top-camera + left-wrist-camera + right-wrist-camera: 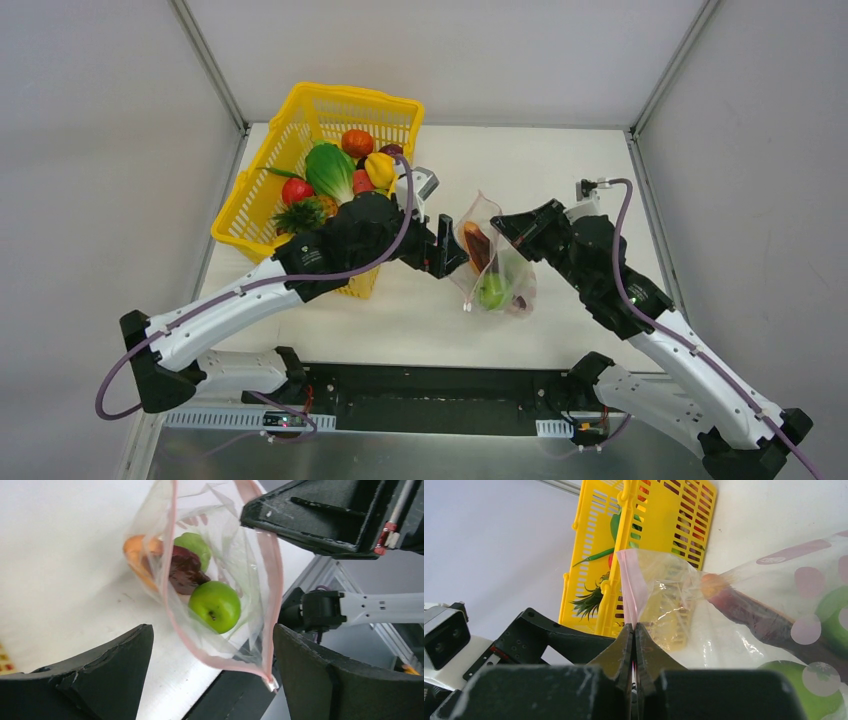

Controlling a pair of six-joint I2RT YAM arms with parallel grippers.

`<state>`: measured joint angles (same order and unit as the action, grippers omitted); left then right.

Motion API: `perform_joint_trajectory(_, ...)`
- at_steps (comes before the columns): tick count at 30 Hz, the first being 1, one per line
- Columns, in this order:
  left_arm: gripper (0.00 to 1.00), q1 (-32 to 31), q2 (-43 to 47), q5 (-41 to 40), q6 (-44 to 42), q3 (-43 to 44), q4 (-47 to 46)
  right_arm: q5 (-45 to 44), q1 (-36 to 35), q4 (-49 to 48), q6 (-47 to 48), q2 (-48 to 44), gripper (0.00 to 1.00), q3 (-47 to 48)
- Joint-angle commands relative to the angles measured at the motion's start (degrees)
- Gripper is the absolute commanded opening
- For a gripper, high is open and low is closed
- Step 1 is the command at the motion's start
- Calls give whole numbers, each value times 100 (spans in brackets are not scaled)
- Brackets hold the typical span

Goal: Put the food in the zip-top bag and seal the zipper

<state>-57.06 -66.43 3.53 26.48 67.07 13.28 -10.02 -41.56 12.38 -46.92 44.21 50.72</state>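
The clear zip-top bag hangs upright over the table. It holds a green apple, a dark red-purple piece, another green piece and an orange piece. My right gripper is shut on the pink-red zipper along one side of the mouth, also seen from above. My left gripper is open, one finger on each side of the bag's gaping mouth, touching nothing. The zipper's two strips stand apart and meet at the near corner.
The yellow mesh basket stands at the back left. It holds leafy greens, an orange, a yellow piece, a red piece and a pineapple. My left forearm lies over its near right corner.
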Motion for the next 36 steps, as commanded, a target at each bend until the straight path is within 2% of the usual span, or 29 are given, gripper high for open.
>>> perform_joint_trajectory(1, 90, -44, 447, -866, -464, 324, 753, 77, 21, -53, 143, -21, 3, 0)
perform_joint_trajectory(6, 99, -36, 845, -2099, -773, 400, 1570, 83, 18, -47, 198, -53, 2, -112)
perform_joint_trajectory(10, 99, 224, 1155, -2672, -902, 434, 2054, 132, 14, 0, 250, 16, 2, -166)
perform_joint_trajectory(17, 99, 1681, 1432, -1964, -916, 359, 2589, 154, 16, 46, 397, 63, 1, -163)
perform_joint_trajectory(21, 99, 2402, 1177, -1351, -1111, 478, 2853, 125, 11, 45, 424, 47, 2, -169)
perform_joint_trajectory(27, 99, 3117, 577, -572, -1295, 607, 2817, 107, 12, 80, 430, 58, 2, -166)
perform_joint_trajectory(36, 99, 3742, -448, -161, -1431, 1088, 2737, 143, 14, 102, 431, 98, 2, -162)
